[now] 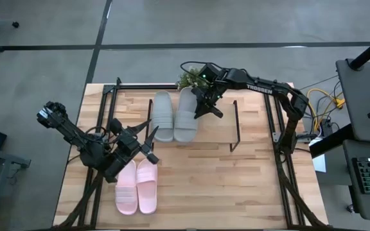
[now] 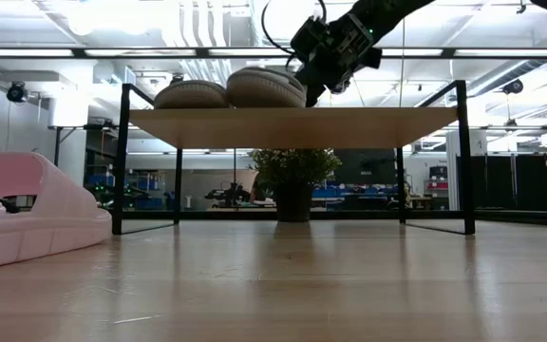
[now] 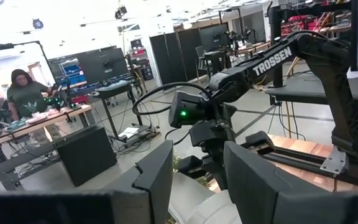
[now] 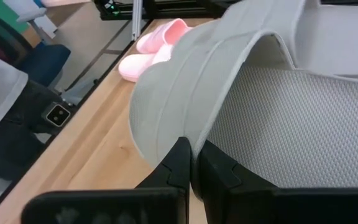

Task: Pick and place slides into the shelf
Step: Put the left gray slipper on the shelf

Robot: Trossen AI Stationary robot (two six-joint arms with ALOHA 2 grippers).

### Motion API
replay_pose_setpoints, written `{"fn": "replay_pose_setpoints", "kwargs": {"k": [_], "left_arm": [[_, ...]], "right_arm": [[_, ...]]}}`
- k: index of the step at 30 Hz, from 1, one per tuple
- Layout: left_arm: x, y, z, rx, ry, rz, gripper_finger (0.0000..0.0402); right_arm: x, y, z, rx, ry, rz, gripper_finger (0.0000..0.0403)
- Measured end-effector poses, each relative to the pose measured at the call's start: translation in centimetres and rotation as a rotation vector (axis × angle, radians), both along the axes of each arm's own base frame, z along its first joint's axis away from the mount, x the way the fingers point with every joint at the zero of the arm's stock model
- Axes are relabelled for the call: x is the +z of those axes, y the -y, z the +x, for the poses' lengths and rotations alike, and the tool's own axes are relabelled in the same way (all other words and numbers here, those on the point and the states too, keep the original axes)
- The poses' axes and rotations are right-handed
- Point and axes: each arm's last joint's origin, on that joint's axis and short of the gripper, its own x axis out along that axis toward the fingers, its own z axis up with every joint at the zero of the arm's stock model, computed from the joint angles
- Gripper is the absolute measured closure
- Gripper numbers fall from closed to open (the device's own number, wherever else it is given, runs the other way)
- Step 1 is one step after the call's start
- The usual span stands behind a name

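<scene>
High view: right gripper clamped on strap edge of a grey-green slide atop the shelf, beside its mate. Pink pair on the table by the half-open, empty left gripper.

Right wrist view: fingers pinch the ribbed strap; footbed pebbled.

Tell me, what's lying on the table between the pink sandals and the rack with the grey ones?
Nothing: in the high view, bare table separates the pink sandals from the rack holding the grey sandals.
</scene>
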Motion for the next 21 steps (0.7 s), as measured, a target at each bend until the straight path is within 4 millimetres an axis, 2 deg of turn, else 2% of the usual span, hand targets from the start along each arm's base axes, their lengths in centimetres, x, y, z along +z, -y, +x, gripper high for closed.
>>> {"fn": "replay_pose_setpoints", "kwargs": {"k": [9, 21], "left_arm": [[-0.01, 0.00, 0.00, 0.000, 0.000, 0.000, 0.0273], [-0.06, 0.00, 0.01, 0.001, -0.001, 0.001, 0.0273]], "right_arm": [[-0.05, 0.11, -0.54, 0.011, -0.018, 0.021, 0.0392], [-0.48, -0.20, -0.08, 0.031, -0.016, 0.042, 0.0392]]}}
